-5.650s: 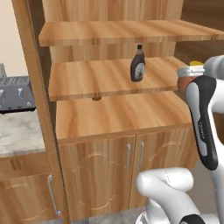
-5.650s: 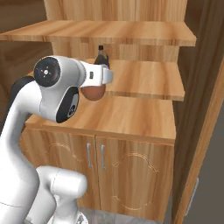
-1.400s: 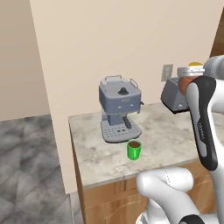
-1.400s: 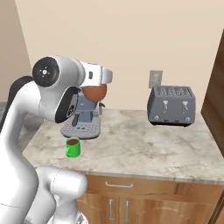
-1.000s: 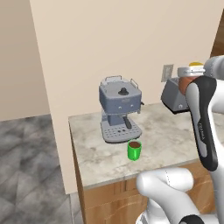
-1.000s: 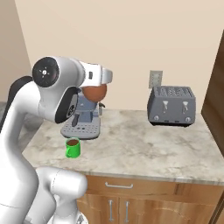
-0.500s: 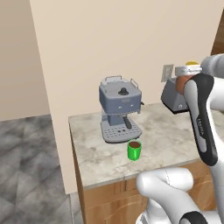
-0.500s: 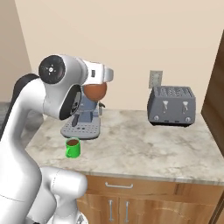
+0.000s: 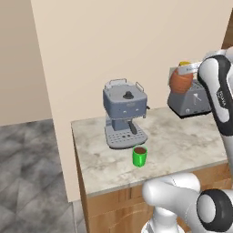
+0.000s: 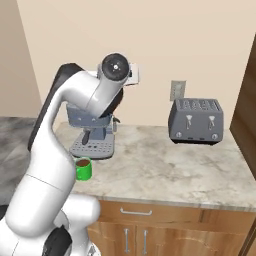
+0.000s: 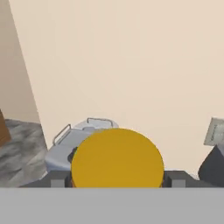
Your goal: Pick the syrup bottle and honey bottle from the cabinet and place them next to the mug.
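I've got the honey bottle [image 9: 181,81] clamped in the gripper [image 11: 117,178], high at the right of the left base view, well above the counter [image 9: 182,141]. My worry: lowering toward the mug [image 9: 139,156] at lower centre, I could clip the coffee machine [image 9: 125,112] just behind it. The arm [image 10: 85,107] is arched high, hand level.
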### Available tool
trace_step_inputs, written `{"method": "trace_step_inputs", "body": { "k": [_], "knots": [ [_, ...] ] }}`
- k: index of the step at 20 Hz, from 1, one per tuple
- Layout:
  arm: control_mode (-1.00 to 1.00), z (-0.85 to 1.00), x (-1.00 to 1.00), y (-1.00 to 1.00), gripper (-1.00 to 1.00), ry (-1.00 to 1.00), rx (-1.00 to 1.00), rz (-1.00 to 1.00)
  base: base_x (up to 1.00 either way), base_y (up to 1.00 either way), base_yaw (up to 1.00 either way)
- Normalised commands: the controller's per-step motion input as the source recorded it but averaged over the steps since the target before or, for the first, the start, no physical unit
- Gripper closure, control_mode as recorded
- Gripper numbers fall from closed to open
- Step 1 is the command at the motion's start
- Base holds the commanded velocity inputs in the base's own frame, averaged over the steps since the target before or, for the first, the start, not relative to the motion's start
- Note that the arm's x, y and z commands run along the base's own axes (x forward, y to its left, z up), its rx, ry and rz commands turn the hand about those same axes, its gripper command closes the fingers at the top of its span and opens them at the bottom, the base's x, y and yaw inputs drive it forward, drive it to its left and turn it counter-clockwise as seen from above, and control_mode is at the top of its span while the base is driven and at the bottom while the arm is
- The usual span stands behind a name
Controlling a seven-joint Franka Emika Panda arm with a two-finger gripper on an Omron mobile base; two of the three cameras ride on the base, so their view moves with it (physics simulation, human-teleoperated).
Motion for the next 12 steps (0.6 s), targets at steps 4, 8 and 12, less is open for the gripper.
{"method": "trace_step_inputs", "body": {
  "k": [4,8,12],
  "knots": [
    [-1.00,-0.22,0.24,0.00,1.00,-0.04,-0.01,0.42,0.00,0.00,0.00],
    [-1.00,-0.39,0.04,0.00,1.00,-0.06,-0.03,0.40,0.00,0.00,0.00],
    [-1.00,-0.36,0.00,0.00,1.00,0.00,-0.03,0.29,0.00,0.00,0.00]
  ]
}}
